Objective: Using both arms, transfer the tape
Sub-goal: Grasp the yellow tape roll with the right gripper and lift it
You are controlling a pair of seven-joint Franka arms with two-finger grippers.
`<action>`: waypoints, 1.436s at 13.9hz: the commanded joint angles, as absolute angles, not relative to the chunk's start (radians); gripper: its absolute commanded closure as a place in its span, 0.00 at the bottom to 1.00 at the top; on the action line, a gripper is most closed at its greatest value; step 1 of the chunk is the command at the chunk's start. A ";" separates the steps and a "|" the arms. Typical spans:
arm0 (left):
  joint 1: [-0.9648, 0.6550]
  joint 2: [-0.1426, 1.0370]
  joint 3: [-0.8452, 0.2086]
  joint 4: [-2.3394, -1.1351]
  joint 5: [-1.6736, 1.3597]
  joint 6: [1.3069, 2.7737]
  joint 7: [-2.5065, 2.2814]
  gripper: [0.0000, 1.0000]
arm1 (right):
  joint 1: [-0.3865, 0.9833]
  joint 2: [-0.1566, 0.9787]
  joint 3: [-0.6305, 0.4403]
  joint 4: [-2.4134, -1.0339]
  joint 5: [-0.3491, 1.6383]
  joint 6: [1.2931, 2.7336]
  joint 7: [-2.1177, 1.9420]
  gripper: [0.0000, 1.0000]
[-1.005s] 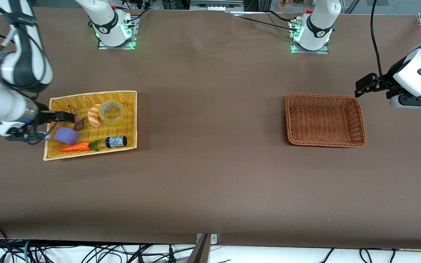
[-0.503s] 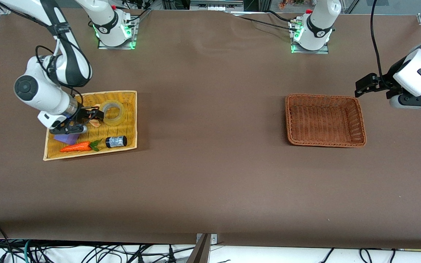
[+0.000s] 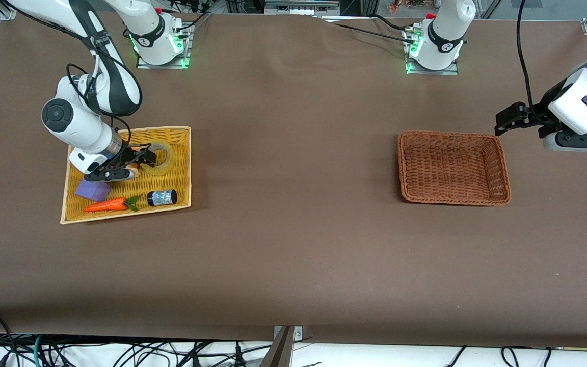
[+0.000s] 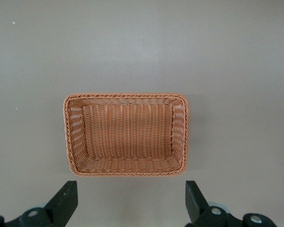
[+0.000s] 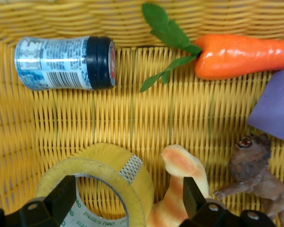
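Pick-up step in hand: right gripper down in the yellow basket, fingers spread, hanging over the tape where the roll meets the croissant toy. Tape lying flat in the basket's part farther from the front camera, not yet gripped. Next move, judged: lower with one finger inside the core and one outside the wall, then close. Croissant touching the roll and likely to be caught in the pinch. Also in the basket: animal figure, purple block, carrot, small jar. Left gripper waiting, spread wide, high over the table beside the empty brown basket.
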State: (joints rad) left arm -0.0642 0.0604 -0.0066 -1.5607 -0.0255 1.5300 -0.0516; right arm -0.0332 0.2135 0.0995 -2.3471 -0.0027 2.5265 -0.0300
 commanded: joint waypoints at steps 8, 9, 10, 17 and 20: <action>-0.061 0.066 -0.009 -1.536 -0.034 1.508 -0.043 0.00 | -0.026 0.189 0.109 -2.444 -0.038 2.623 -0.080 0.00; -0.061 0.066 -0.009 -1.537 -0.034 1.508 -0.043 0.00 | -0.026 0.190 0.109 -2.445 -0.038 2.623 -0.080 0.00; -0.061 0.066 -0.008 -1.537 -0.034 1.508 -0.043 0.00 | -0.026 0.192 0.109 -2.444 -0.038 2.623 -0.080 0.07; -0.061 0.066 -0.008 -1.536 -0.034 1.508 -0.041 0.00 | -0.026 0.198 0.109 -2.442 -0.038 2.622 -0.130 0.92; -0.061 0.066 -0.009 -1.536 -0.034 1.508 -0.041 0.00 | -0.026 0.192 0.109 -2.433 -0.038 2.615 -0.132 1.00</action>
State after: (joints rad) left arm -0.0638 0.0604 -0.0052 -1.5607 -0.0255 1.5299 -0.0516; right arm -0.0237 0.2158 0.1045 -2.4206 -0.0288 2.6072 -0.1205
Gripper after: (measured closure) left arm 0.000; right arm 0.784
